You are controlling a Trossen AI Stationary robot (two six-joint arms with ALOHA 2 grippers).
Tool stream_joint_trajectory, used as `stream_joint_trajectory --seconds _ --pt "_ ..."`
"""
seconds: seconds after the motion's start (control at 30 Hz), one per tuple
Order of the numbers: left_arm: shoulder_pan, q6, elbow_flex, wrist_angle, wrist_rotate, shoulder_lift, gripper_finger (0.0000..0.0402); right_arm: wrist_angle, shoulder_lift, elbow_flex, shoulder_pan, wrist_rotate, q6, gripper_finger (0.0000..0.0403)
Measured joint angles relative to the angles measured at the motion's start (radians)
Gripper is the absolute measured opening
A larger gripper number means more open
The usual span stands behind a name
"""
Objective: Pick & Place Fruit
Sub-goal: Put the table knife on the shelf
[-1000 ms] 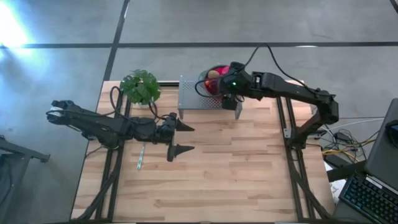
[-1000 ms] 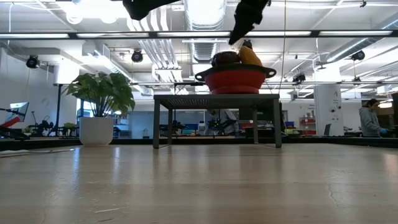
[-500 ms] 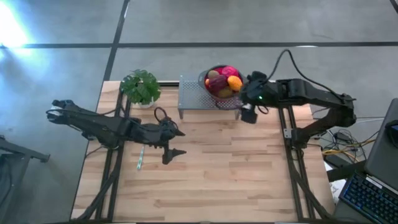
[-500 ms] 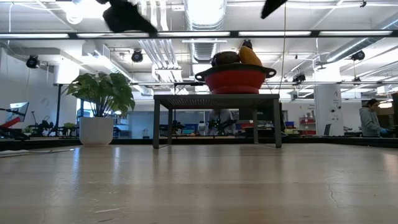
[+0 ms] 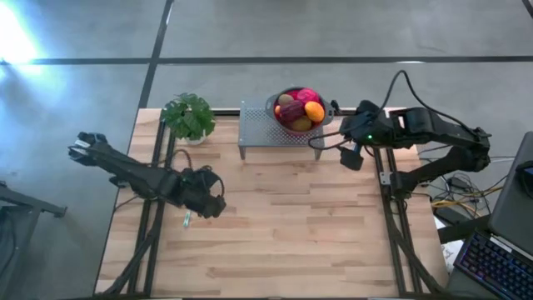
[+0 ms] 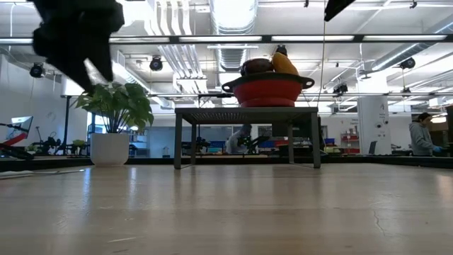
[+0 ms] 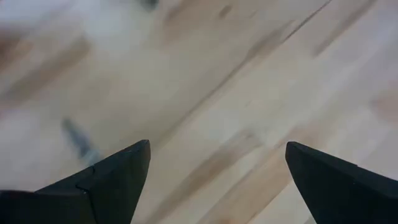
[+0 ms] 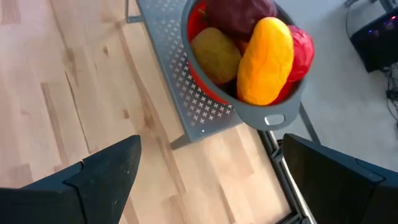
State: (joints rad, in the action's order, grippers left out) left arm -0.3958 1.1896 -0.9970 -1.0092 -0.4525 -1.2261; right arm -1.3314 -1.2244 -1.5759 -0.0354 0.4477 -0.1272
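The fruit lies heaped in a red colander bowl (image 5: 296,110): a brown kiwi (image 8: 215,53), a long orange piece (image 8: 265,60), a dark plum (image 8: 239,15) and a red piece (image 8: 302,51). The bowl sits by its base on a grey perforated stand (image 5: 265,132) at the table's far middle. My right gripper (image 5: 351,157) hangs open, high, to the right of the bowl, tilted down toward it (image 8: 211,146). My left gripper (image 5: 213,202) stands open over the bare left part of the table, pointing steeply down (image 7: 217,149). Neither holds anything.
A leafy potted plant (image 5: 188,117) stands at the far left, beside the stand. A small greenish stick (image 5: 186,218) lies on the wood close to my left gripper, and shows blurred (image 7: 78,138) in the left wrist view. The wooden tabletop (image 5: 300,225) stretches wide toward the near edge.
My right gripper has drawn back from above the bowl toward the table's right edge, a little up, staying open; the fruit now shows uncovered. My left gripper has pulled back toward the table's left, sunk, rolled and tipped from level to steeply downward, staying open.
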Motion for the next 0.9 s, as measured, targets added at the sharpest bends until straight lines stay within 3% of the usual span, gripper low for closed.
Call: stream_joint_trajectory --seconds 0.43,0.7,0.9 --pt "-0.03 0.276 0.002 -0.212 0.322 -0.205 0.0378 0.004 0.013 0.039 0.0 0.007 -0.003 0.0384" --pt "-0.033 0.328 0.015 -0.213 0.373 -0.247 0.0378 0.007 0.013 0.07 -0.001 0.053 0.007 0.0384" --pt "-0.033 0.34 0.115 -0.202 0.416 -0.212 0.0378 0.006 0.013 0.117 -0.001 0.053 0.006 0.0384"
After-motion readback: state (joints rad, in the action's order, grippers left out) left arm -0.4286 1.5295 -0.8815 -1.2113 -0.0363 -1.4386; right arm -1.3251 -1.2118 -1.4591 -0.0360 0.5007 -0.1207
